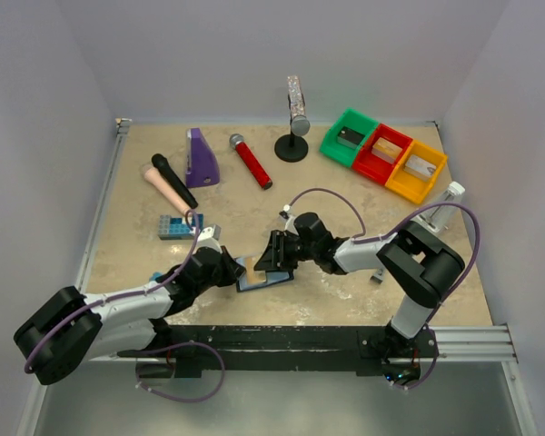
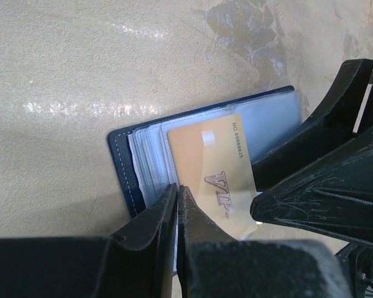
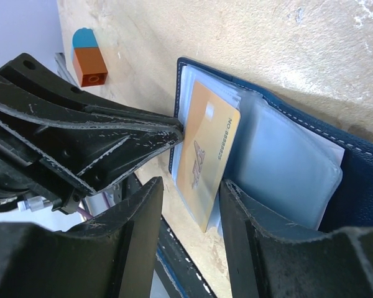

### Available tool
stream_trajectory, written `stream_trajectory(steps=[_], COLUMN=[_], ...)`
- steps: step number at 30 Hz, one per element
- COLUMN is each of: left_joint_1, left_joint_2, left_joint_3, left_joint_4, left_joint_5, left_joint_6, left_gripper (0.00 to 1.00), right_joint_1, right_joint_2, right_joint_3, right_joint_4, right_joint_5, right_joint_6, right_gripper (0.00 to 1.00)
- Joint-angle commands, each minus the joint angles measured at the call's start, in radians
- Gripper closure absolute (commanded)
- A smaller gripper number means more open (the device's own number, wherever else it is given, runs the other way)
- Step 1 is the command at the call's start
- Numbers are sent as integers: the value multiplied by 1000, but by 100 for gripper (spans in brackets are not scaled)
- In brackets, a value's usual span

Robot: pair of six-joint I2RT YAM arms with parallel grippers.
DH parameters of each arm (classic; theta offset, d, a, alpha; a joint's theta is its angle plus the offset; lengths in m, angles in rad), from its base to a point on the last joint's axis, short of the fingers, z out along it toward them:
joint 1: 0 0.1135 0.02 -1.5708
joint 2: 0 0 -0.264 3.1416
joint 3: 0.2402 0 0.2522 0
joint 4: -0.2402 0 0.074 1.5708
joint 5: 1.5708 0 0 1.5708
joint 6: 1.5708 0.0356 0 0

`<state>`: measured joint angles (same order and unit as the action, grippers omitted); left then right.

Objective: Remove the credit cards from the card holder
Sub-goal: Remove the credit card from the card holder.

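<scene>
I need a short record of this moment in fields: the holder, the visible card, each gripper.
card holder: open, lying on the table
gold card: marked "VIP", sticking out past the clear sleeves
left gripper: shut, tips at the sleeves' edge beside the card
right gripper: open, one finger on each side of the gold card

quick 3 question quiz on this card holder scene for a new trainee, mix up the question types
1. True or false: the card holder lies folded shut on the table.
2. Which word is printed on the gold card? A) VIP B) GIFT C) BANK
3. Fill in: the gold card's free end sits between the open jaws of the ___ gripper.

Key:
1. False. It lies open, its clear sleeves showing.
2. A.
3. Right. The right gripper straddles the card.
</scene>
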<state>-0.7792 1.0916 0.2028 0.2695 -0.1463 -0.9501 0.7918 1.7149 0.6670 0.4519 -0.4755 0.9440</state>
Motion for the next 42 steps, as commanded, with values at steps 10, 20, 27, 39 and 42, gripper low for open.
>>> stream_trajectory(steps=[10, 20, 27, 39, 42], left_joint_1=[0, -5, -8, -8, -8], left_joint_2=[47, 62, 30, -4, -10], left_joint_3=[-55, -71, -80, -85, -85], left_joint_4=[34, 88, 67, 33, 25], left_joint_5=[44, 67, 50, 34, 30], left_joint_6=[-6, -21, -26, -18, -18], left_gripper=[91, 91, 91, 91, 91], right_joint_1=[4, 4, 1, -8, -11], right_joint_2=[29, 40, 29, 32, 22], right_joint_3=[19, 26, -15, -30, -46], right_joint_4=[197, 226, 272, 335, 343], right_joint_5=[-87, -87, -49, -51, -41], right_joint_6=[101, 150, 179, 217, 223], right_gripper=[54, 53, 53, 54, 54])
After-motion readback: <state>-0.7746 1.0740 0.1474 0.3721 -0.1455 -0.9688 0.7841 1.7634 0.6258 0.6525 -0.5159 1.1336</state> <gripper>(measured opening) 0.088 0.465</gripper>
